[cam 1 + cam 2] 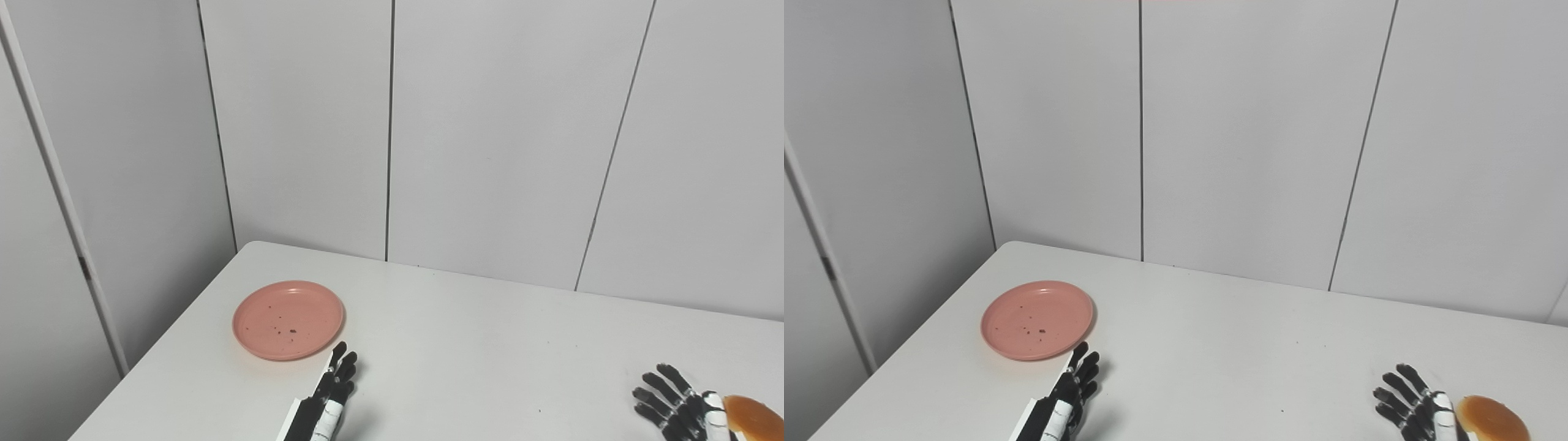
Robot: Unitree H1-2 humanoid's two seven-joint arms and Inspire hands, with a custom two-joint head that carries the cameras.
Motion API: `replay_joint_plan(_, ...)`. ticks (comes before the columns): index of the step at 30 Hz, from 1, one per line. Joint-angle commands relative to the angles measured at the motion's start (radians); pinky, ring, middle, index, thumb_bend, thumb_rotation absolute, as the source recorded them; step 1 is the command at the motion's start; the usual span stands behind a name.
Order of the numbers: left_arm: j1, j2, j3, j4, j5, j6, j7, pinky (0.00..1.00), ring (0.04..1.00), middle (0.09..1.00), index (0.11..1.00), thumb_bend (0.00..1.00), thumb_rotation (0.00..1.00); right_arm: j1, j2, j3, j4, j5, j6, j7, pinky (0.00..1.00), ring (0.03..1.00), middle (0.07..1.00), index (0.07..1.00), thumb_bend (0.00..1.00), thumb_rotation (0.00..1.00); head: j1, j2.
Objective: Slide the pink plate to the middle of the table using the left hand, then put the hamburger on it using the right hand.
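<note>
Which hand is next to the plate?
The left hand. Its fingertips sit just off the pink plate, at its near right rim. The right hand is far across the table, beside the hamburger.

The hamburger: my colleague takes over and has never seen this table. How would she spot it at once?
Start at the white table and go to its near right corner. Just right of the right hand, whose fingers are spread, sits the round, golden-brown hamburger. It is the only domed, glossy thing; the other item is a flat pink plate far left.
</note>
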Motion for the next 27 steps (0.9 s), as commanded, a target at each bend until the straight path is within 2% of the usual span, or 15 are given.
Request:
replay_joint_plan(1,-0.073,0.011,0.006,-0.024,0.006,0.007,0.007,1.0,0.959,0.949,0.998,0.95,0.87,0.068,0.033,0.013,0.025,0.005,-0.022,0.003,0.81,0.788,0.822,0.845,0.8,1.0,-0.003,0.004)
replay_joint_plan(5,-0.155,0.033,0.033,-0.064,0.004,0.049,0.02,0.98,0.936,0.933,0.97,0.96,0.88,0.081,0.042,0.015,-0.004,0.009,0.0,-0.005,0.8,0.786,0.824,0.842,0.81,1.0,-0.009,0.007)
replay_joint_plan(12,-0.294,0.087,0.089,-0.074,-0.003,0.084,0.035,0.93,0.897,0.902,0.939,0.96,0.86,0.086,0.043,0.023,-0.012,-0.002,-0.003,-0.011,0.8,0.788,0.826,0.842,0.81,1.0,-0.017,0.008)
replay_joint_plan(16,-0.36,0.131,0.124,-0.052,-0.004,0.057,0.031,0.9,0.878,0.883,0.927,0.96,0.89,0.084,0.04,0.025,-0.003,-0.002,-0.008,-0.008,0.81,0.79,0.83,0.842,0.82,1.0,-0.015,0.007)
replay_joint_plan(22,-0.429,0.187,0.174,-0.042,-0.03,0.064,0.033,0.88,0.873,0.853,0.837,0.97,0.88,0.082,0.037,0.024,0.006,0.001,-0.01,-0.004,0.81,0.792,0.83,0.841,0.82,1.0,-0.012,0.005)
replay_joint_plan(24,-0.455,0.218,0.197,-0.032,-0.031,0.069,0.037,0.85,0.862,0.852,0.826,0.97,0.87,0.082,0.036,0.023,0.01,0.001,-0.013,-0.003,0.8,0.791,0.829,0.84,0.82,1.0,-0.011,0.005)
replay_joint_plan(27,-0.49,0.275,0.225,-0.002,-0.026,0.052,0.036,0.86,0.86,0.857,0.829,0.96,0.87,0.082,0.036,0.023,0.012,0.002,-0.015,-0.003,0.8,0.789,0.826,0.839,0.82,1.0,-0.01,0.006)
